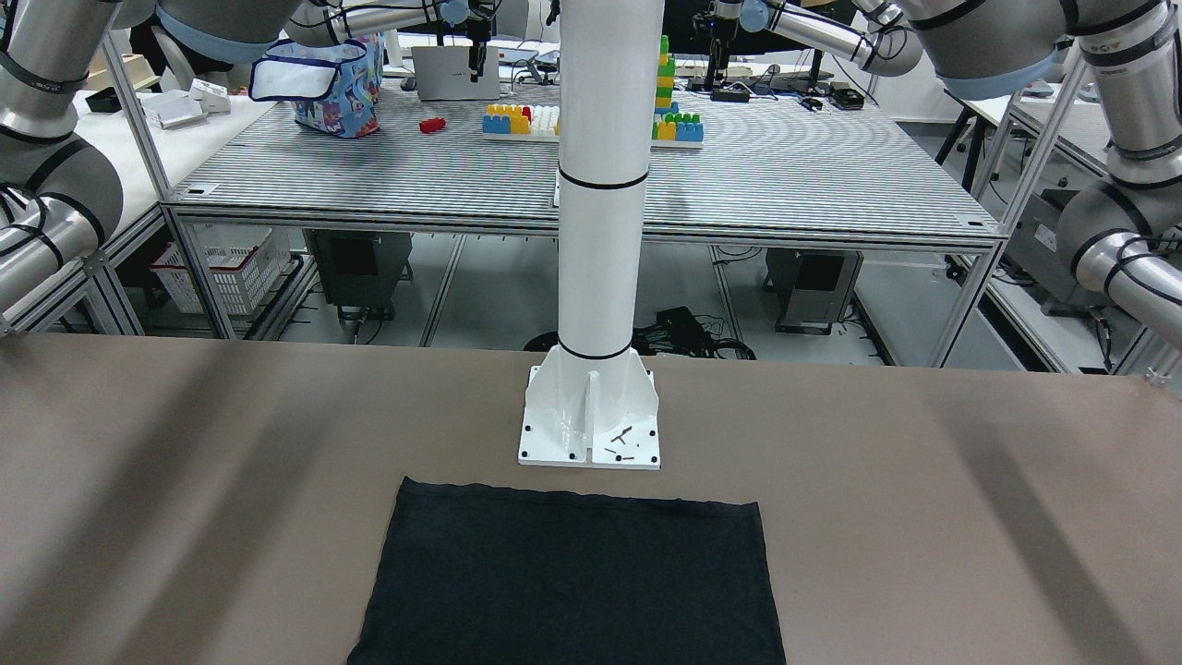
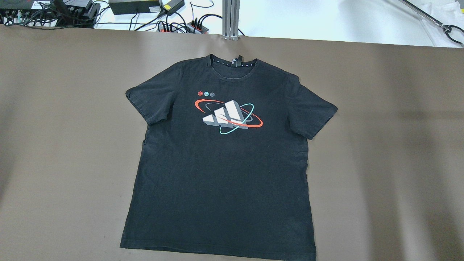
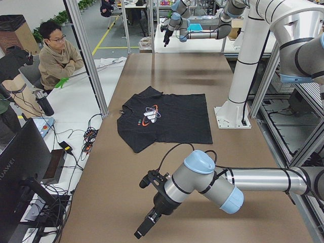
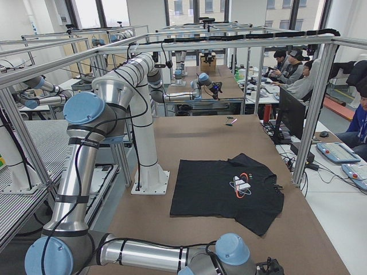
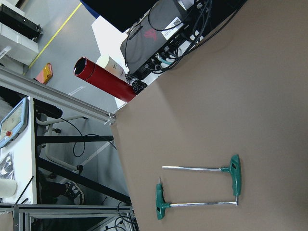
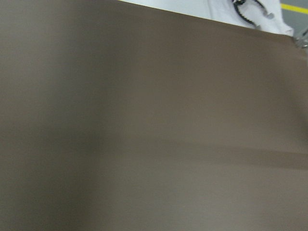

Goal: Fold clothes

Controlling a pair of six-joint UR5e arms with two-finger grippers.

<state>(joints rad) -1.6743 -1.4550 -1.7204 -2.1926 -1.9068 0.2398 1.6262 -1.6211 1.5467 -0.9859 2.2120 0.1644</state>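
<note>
Black T-shirt (image 2: 221,174) lies flat, print up, mid-table (image 2: 54,145) just beside pillar base (image 1: 591,429); left gripper (image 3: 140,232) and right gripper (image 4: 270,267) well apart from it, jaw opening can't tell.

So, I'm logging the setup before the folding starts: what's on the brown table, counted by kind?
black T-shirt: 1
green-handled T-handle keys: 2
white pillar: 1
Total: 4
</note>
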